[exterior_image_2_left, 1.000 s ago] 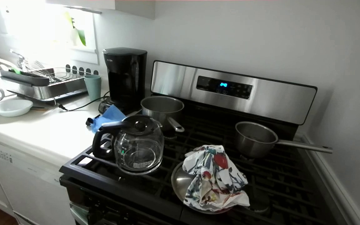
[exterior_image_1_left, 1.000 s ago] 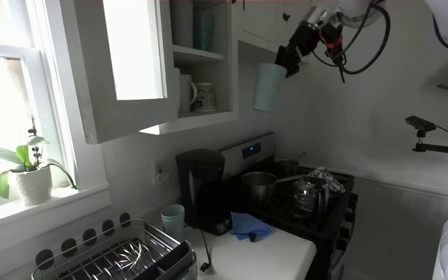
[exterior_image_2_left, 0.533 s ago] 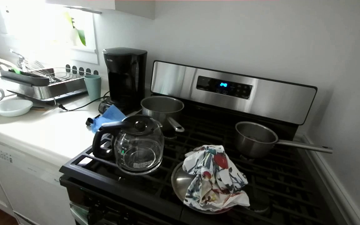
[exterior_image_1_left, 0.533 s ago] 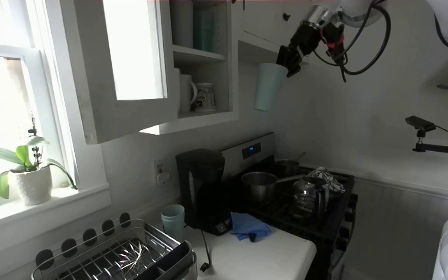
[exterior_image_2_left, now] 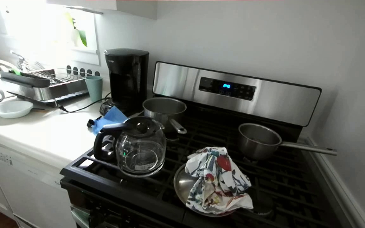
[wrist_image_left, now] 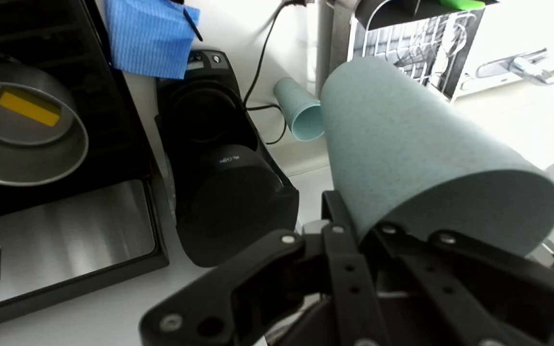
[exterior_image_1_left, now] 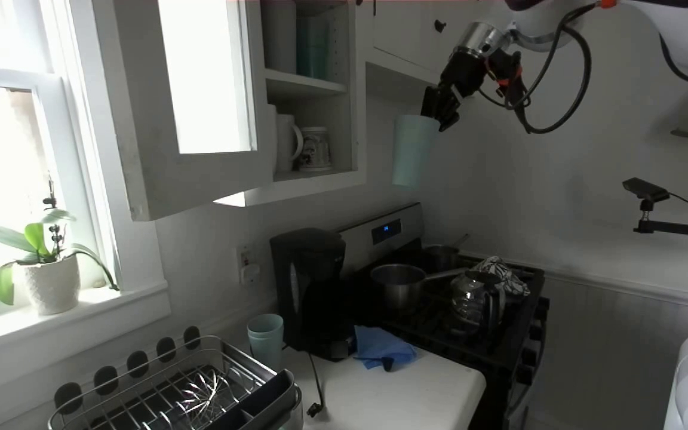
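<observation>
My gripper (exterior_image_1_left: 438,113) is shut on the rim of a pale blue-green cup (exterior_image_1_left: 412,150), one finger outside the wall and one inside. The cup hangs in the air, nearly upright with its mouth up, right of the open cupboard (exterior_image_1_left: 314,89) and above the stove. In the wrist view the held cup (wrist_image_left: 416,139) is large and its mouth faces the camera; my gripper (wrist_image_left: 359,229) pinches its near wall, and the inner fingertip is hidden inside. A similar cup, seemingly a stack (exterior_image_1_left: 266,341), stands on the counter by the coffee maker (exterior_image_1_left: 308,292). The arm is out of view in an exterior view.
The open cupboard door (exterior_image_1_left: 200,173) juts out. Mugs (exterior_image_1_left: 315,149) and cups (exterior_image_1_left: 312,51) stand on the shelves. Below are a dish rack (exterior_image_1_left: 218,382), blue cloth (exterior_image_1_left: 383,346), glass carafe (exterior_image_2_left: 141,148), two pots (exterior_image_2_left: 164,107) and a patterned cloth (exterior_image_2_left: 217,180) on a pan.
My gripper and the held cup have moved down a little, and the cup hangs more upright. Nothing on the counter or stove has moved.
</observation>
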